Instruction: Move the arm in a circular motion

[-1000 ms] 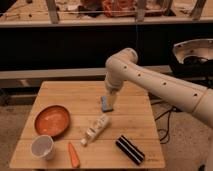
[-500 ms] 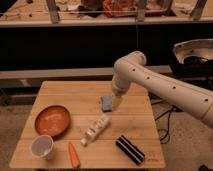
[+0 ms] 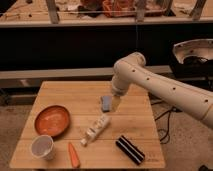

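Observation:
The white tube-shaped arm (image 3: 160, 85) reaches in from the right over the wooden table (image 3: 65, 92). Its rounded joint bends down above the table's upper right part. The pale yellowish gripper (image 3: 116, 104) hangs at the arm's tip, just right of a small blue-grey object (image 3: 106, 103) lying on the table. I cannot tell if the gripper touches that object.
On the table lie an orange bowl (image 3: 52, 120), a white cup (image 3: 43, 147), an orange carrot (image 3: 73, 155), a white bottle on its side (image 3: 96, 129) and a black striped box (image 3: 130, 149). A dark shelf stands behind. A round white-rimmed device (image 3: 194, 55) is at the right.
The arm's bent joint and tip have moved to the right over the table, with the tip still just right of the blue-grey object. The table's objects have not moved.

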`<move>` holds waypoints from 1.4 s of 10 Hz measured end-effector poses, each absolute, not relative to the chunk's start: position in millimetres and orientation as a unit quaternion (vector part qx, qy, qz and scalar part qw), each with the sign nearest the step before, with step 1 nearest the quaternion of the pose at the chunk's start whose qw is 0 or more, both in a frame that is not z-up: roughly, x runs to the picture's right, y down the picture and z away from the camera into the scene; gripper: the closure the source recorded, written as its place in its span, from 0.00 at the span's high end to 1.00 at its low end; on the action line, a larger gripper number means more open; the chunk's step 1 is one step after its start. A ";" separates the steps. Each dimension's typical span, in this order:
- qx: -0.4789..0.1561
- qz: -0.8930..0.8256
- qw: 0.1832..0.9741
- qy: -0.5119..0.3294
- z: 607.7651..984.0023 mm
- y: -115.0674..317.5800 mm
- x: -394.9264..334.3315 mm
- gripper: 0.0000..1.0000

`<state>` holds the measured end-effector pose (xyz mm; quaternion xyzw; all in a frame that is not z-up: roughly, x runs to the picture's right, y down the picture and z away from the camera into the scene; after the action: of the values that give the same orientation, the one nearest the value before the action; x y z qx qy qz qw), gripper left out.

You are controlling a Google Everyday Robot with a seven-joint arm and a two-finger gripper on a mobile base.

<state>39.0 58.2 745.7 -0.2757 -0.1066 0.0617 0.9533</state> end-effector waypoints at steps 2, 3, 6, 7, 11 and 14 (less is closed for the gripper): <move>-0.277 0.062 0.953 -0.107 743.8 62.1 40.5 0.80; -0.279 0.060 0.952 -0.107 744.6 62.5 35.2 0.80; -0.279 0.053 0.952 -0.110 744.2 62.3 25.3 0.80; -0.280 0.052 0.952 -0.110 742.7 64.6 24.1 0.80; -0.281 0.051 0.952 -0.114 747.1 57.6 9.2 0.80; -0.282 0.037 0.951 -0.118 745.0 59.7 0.2 0.80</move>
<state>0.2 59.7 745.0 -0.2819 -0.1185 0.0374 0.9514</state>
